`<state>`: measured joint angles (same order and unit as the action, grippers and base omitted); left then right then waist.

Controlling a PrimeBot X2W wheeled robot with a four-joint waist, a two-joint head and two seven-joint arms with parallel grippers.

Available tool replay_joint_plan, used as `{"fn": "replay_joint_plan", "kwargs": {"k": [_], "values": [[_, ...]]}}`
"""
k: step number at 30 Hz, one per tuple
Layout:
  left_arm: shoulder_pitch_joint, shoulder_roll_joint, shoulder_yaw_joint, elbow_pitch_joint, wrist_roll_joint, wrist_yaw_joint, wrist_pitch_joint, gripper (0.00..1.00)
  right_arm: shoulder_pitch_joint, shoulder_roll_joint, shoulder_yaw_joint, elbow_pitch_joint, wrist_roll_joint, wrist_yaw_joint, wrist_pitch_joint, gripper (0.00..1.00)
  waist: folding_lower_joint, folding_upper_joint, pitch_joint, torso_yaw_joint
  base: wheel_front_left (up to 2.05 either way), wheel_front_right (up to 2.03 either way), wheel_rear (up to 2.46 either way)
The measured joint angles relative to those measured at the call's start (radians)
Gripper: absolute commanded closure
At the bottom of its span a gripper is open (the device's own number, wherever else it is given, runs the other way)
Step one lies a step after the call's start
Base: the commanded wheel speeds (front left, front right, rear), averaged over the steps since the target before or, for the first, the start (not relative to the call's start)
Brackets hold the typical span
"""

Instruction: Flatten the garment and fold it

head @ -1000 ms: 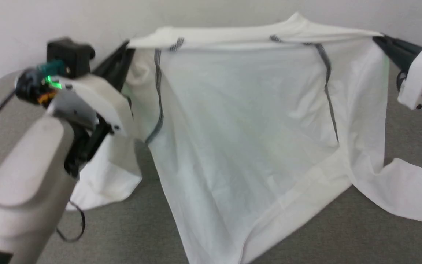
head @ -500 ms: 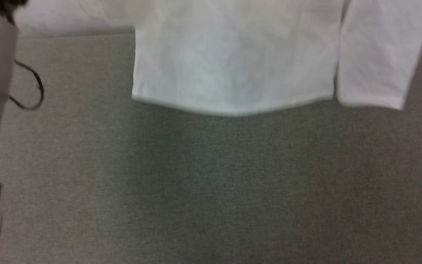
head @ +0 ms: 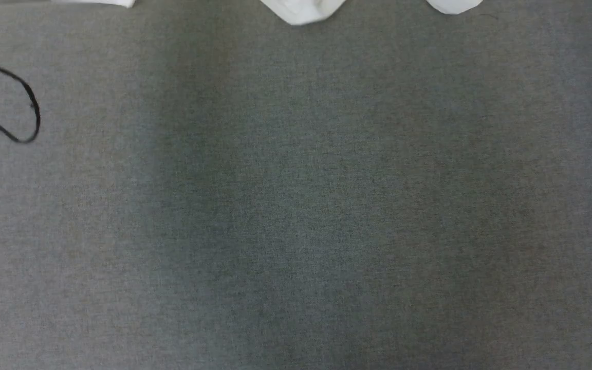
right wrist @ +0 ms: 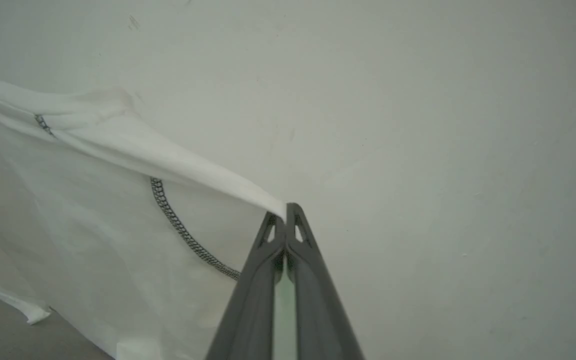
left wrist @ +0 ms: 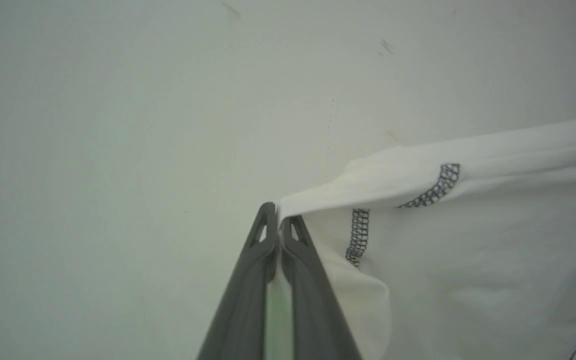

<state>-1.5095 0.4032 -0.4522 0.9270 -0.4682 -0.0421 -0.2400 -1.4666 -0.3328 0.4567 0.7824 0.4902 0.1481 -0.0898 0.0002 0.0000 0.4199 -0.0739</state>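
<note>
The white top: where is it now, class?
The top hangs before a pale wall, pinched at its upper corners by the left end effector and right end effector; its lowest tips show at the head view's top edge.

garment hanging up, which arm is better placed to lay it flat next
Neither alone, likely both. The left gripper and the right gripper are each shut on a top corner of the garment, stretched between them, so lowering together onto the grey surface looks best.

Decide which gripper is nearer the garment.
Neither: both touch it. The left gripper has its jaws shut on one upper corner of the garment; the right gripper on the other.
</note>
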Motion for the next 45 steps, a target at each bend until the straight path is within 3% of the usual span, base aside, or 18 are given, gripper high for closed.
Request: {"fn": "replay_joint_plan", "kwargs": {"k": [6,10,20,25,31,39,45], "values": [[0.133,-0.028,0.038,0.038,-0.029,-0.011,-0.016,1.00,0.083,0.020,0.103,0.068,0.083,-0.007,-0.046,1.00,0.0001,0.0000,0.022,0.017,0.00,0.00,0.00],[0.295,-0.035,0.084,-0.056,-0.027,-0.010,-0.016,1.00,0.202,0.018,0.170,0.071,0.148,-0.008,-0.087,1.00,-0.0003,0.0000,-0.004,0.027,0.00,0.00,0.00],[0.975,-0.115,0.189,-0.407,-0.012,0.028,-0.016,1.00,0.695,-0.101,0.234,-0.144,0.258,-0.008,-0.135,1.00,-0.0006,0.0000,-0.162,0.046,0.00,0.00,0.00],[1.229,-0.114,0.169,-0.540,-0.011,0.047,-0.002,1.00,0.942,-0.142,0.157,-0.282,0.251,-0.008,-0.095,1.00,-0.0007,0.0000,-0.249,0.054,0.00,0.00,0.00],[1.455,-0.065,0.140,-0.734,-0.008,0.101,0.116,1.00,1.242,-0.130,-0.025,-0.470,0.179,-0.008,0.037,1.00,-0.0006,0.0000,-0.333,0.060,0.00,0.00,0.00],[1.742,-0.021,0.127,-0.982,-0.035,0.200,0.277,1.00,1.646,0.014,-0.308,-0.787,0.013,-0.008,0.305,1.00,-0.0005,0.0000,-0.407,0.066,0.00,0.00,0.00],[1.868,0.000,0.100,-1.076,-0.069,0.239,0.393,1.00,1.834,0.111,-0.388,-0.953,-0.092,-0.015,0.467,1.00,-0.0004,0.0000,-0.443,0.077,0.00,0.00,0.00]]}}
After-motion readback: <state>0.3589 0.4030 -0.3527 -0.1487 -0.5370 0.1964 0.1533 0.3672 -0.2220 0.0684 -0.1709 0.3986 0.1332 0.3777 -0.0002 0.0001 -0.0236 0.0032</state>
